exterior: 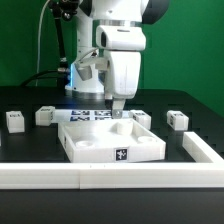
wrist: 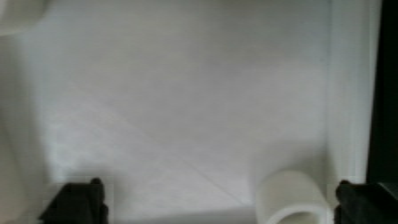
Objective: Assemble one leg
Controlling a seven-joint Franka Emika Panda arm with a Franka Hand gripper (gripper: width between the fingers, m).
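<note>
The end effector (wrist: 228,200) has black fingertips (wrist: 75,200). Beneath it the panel (exterior: 100,140) is plain white, with a black-and-white square tag (exterior: 120,154) on its front wall. The leg (exterior: 176,120), to the exterior view's right of it, is white. The counter (exterior: 30,145) is black.

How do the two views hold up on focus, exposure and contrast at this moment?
Exterior view: evenly lit and reasonably sharp, with the white panel standing out well against the black table. Wrist view: soft and washed out, with a pale surface filling nearly all of the frame and little contrast. The dark fingertips of the hand, a dark strip along the right edge and a pale peg near the bottom right break it, and the fingertips are blurred.
</note>
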